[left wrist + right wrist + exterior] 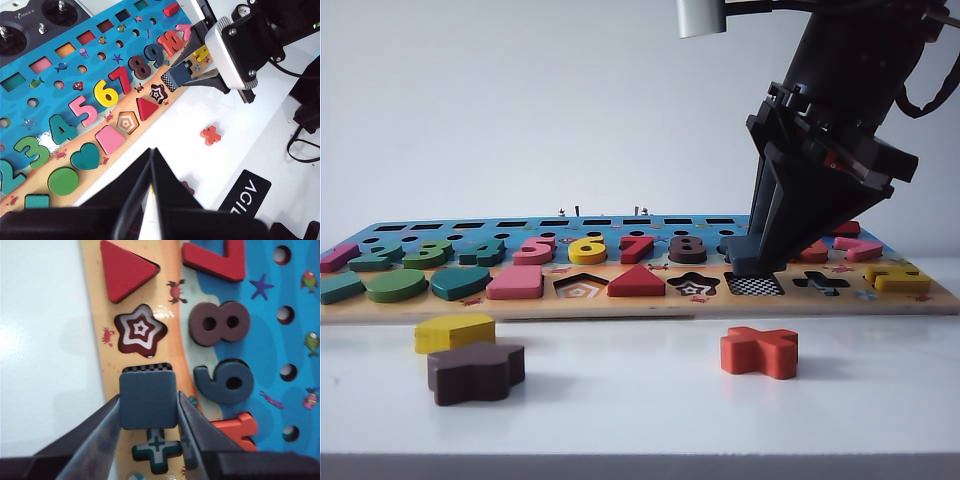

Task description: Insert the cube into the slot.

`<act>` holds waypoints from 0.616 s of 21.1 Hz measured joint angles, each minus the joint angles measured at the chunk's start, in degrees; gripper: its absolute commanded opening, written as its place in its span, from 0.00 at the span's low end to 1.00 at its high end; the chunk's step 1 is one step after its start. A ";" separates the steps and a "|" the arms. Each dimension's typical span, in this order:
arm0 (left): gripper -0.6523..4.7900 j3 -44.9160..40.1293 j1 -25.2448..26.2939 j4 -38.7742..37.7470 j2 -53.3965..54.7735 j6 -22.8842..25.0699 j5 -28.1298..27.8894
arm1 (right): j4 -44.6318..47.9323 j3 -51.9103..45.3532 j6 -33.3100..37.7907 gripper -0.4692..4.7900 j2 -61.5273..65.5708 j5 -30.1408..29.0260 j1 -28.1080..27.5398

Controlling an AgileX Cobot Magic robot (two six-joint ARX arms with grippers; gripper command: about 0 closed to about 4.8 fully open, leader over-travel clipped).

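Right gripper (pixel 149 412) held the cube (pixel 148 400) by two opposite edges, directly over the slot (pixel 148 368), whose checkered strip showed just beyond the cube. Cube judged light, rigid, smooth-sided; an edge grip suits it. The exterior and left wrist views showed it tilted, not seated. Left gripper (pixel 150 200) hung well back over the bench (pixel 235 150), fingers together, empty.

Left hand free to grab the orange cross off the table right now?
Probably yes. The left hand hangs shut above the near table edge, holding nothing, and the orange cross lies alone on bare table. The right hand holds the cube over the board, off that path.
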 measured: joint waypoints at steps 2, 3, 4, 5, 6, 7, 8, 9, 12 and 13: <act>0.15 0.00 0.00 0.00 0.00 0.00 0.00 | -0.07 0.00 -0.61 0.14 0.20 0.20 0.02; 0.15 0.00 0.00 0.00 0.00 0.00 -0.02 | -0.02 0.00 -1.03 0.14 0.13 0.24 0.02; 0.15 0.02 0.00 0.00 0.00 0.00 0.00 | 0.00 0.02 -1.40 0.14 0.11 0.35 0.02; 0.15 0.02 0.00 0.00 0.00 0.00 0.00 | -0.02 0.00 -1.57 0.14 0.13 0.37 0.00; 0.15 0.00 0.00 0.00 0.00 0.00 0.00 | -0.07 0.00 -1.64 0.14 0.15 0.37 0.00; 0.15 0.02 0.00 0.00 0.00 0.00 -0.02 | -0.02 0.00 -1.75 0.14 0.13 0.37 0.02; 0.15 0.02 0.00 0.00 0.00 0.00 0.00 | -0.04 0.00 -1.77 0.14 0.13 0.37 0.02; 0.15 0.00 0.00 0.00 0.00 0.00 0.00 | -0.04 0.00 -1.77 0.14 0.13 0.39 0.02; 0.15 0.00 0.00 0.00 0.00 0.00 0.00 | -0.04 0.00 -1.77 0.14 0.15 0.42 0.02; 0.15 0.00 0.00 0.00 0.00 0.00 -0.02 | -0.04 0.00 -1.77 0.14 0.15 0.42 0.02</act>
